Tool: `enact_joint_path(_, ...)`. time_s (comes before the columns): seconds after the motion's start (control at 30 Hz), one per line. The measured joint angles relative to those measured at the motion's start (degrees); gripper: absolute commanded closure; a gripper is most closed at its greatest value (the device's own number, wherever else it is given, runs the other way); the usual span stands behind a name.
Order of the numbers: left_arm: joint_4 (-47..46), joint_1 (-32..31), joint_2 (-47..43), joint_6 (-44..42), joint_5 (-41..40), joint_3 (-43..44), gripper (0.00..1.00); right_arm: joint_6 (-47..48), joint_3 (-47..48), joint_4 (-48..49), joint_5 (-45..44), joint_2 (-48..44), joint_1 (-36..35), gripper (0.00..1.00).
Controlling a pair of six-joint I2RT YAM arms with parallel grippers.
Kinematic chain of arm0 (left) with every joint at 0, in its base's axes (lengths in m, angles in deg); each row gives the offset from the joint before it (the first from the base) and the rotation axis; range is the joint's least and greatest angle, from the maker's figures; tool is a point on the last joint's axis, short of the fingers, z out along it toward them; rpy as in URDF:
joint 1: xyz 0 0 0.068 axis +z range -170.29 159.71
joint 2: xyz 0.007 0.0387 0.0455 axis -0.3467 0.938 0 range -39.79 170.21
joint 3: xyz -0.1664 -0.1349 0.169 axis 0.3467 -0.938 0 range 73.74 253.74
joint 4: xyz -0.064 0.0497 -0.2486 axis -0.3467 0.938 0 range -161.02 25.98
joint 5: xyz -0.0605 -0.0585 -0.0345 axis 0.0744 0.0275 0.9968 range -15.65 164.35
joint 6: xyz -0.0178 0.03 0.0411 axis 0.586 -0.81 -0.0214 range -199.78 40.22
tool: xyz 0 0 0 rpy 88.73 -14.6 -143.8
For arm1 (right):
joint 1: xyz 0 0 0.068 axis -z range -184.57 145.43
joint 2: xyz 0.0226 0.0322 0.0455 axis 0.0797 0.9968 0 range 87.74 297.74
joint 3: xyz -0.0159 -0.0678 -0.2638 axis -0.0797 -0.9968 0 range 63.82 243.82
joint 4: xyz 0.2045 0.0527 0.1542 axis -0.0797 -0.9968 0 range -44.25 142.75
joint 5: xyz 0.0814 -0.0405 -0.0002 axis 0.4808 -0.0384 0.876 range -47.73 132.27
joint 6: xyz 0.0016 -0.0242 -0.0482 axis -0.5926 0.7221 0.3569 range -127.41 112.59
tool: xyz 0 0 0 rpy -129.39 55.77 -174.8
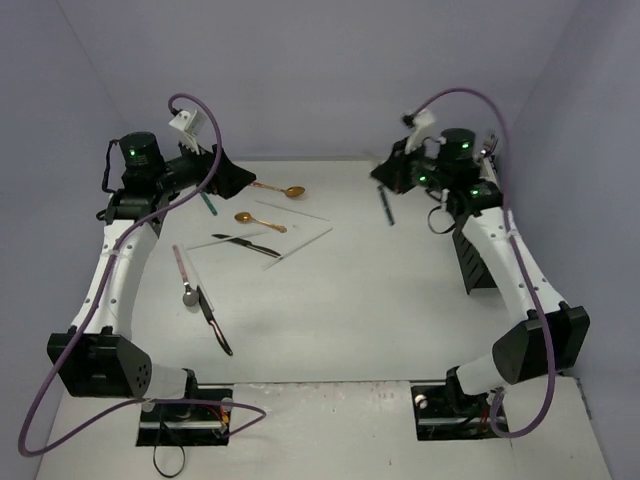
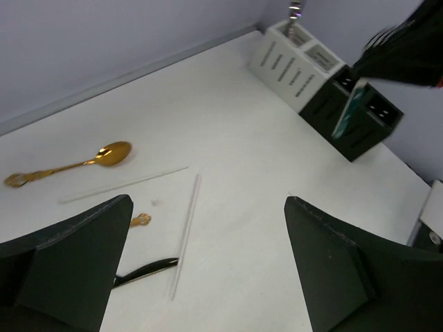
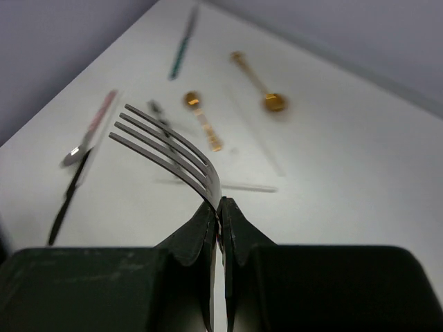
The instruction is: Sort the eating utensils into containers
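Note:
My right gripper [image 3: 220,207] is shut on a silver fork [image 3: 166,149], tines pointing outward and its teal handle [image 1: 385,207] hanging below the gripper [image 1: 398,172]. In the left wrist view that handle [image 2: 344,114] hangs in front of the black container [image 2: 363,121], with the white container [image 2: 291,62] beside it. My left gripper [image 2: 208,200] is open and empty above the table, near two pale chopsticks [image 2: 185,232]. Nearby lie a gold spoon [image 2: 76,162], another gold spoon [image 1: 258,221], a black-handled knife [image 1: 245,243] and a teal-handled piece [image 1: 208,203].
A pink-handled spoon [image 1: 183,272] and another black-handled piece [image 1: 215,320] lie at the left front. The black container [image 1: 478,265] stands at the right edge, beside the right arm. A silver utensil [image 2: 295,10] stands in the white container. Purple cables loop over both arms.

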Motion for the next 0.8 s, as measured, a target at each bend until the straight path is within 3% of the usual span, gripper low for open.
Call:
enact_joint_path(0.13, 0.29, 0.08, -1.1, 0.56, -9.26, -1.54, 0.09, -0.25, 0.15, 6.26, -6.59, -2.78, 13.86, 1.0)
enact_joint_path(0.27, -0.81, -0.29, -3.1, 2.11, -17.34, -6.77, 0.09, -1.12, -0.18, 15.88, -16.02, -4.46, 22.43, 1.0)
enact_joint_path(0.5, -1.11, -0.29, -1.49, 3.07, -25.47, -9.05, 0.09, -3.02, -0.27, 30.69, -32.12, -1.05, 22.42, 1.0)
enact_joint_path(0.8, -3.22, -0.29, -0.78, 2.01, -27.2, -11.16, 0.09, -8.08, 2.27, 33.99, -42.5, 13.73, 22.38, 1.0)
